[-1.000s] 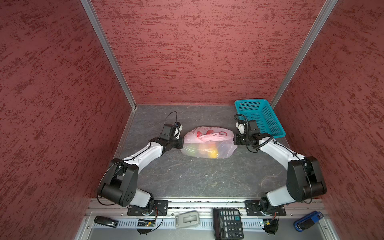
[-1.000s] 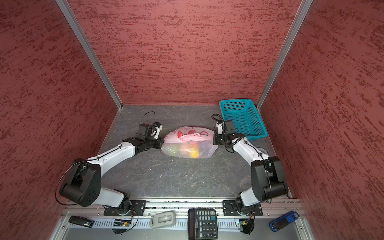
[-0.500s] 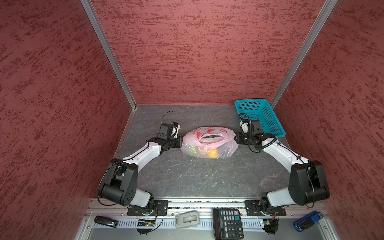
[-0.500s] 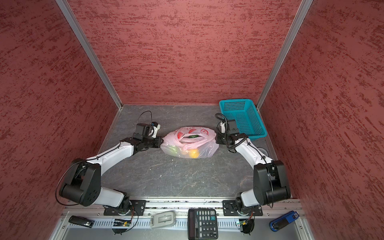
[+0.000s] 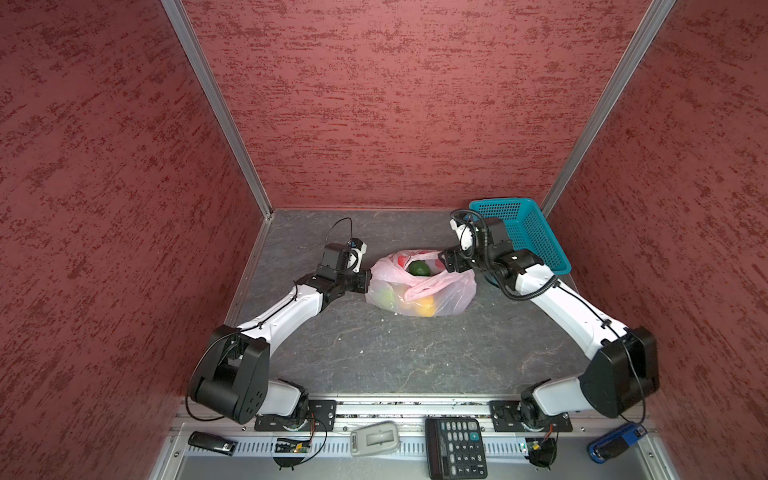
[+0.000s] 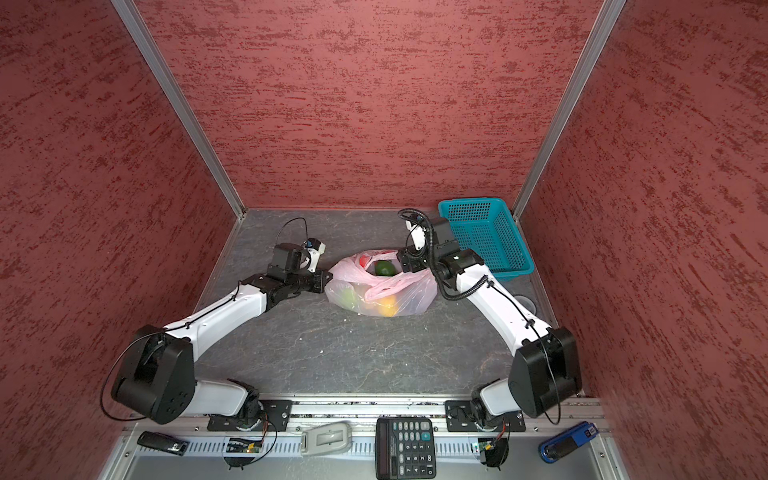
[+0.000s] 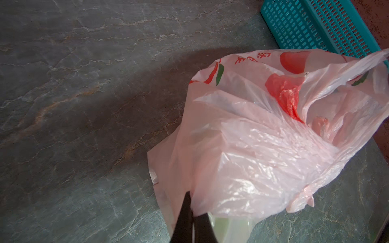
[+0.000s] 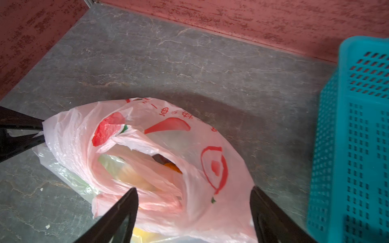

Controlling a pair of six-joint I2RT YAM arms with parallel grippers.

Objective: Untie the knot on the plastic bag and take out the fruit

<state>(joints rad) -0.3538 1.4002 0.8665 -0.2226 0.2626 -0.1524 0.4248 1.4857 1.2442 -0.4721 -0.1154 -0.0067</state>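
My left gripper [image 7: 188, 196] pinched tight on the plastic bag [image 5: 419, 286] edge, my right gripper [image 8: 194, 189] jaws spread wide with nothing held, hovering at the bag's open mouth, fruit [image 5: 419, 269] inside, bag lying near the teal basket [image 5: 536, 237]

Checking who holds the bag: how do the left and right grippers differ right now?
The left gripper is shut, pinching the edge of the bag; the right gripper is open, gripping nothing. The left gripper is at the bag's left side in both top views; the right gripper is at its right, jaws spread before the mouth. Both are black and close to the bag.
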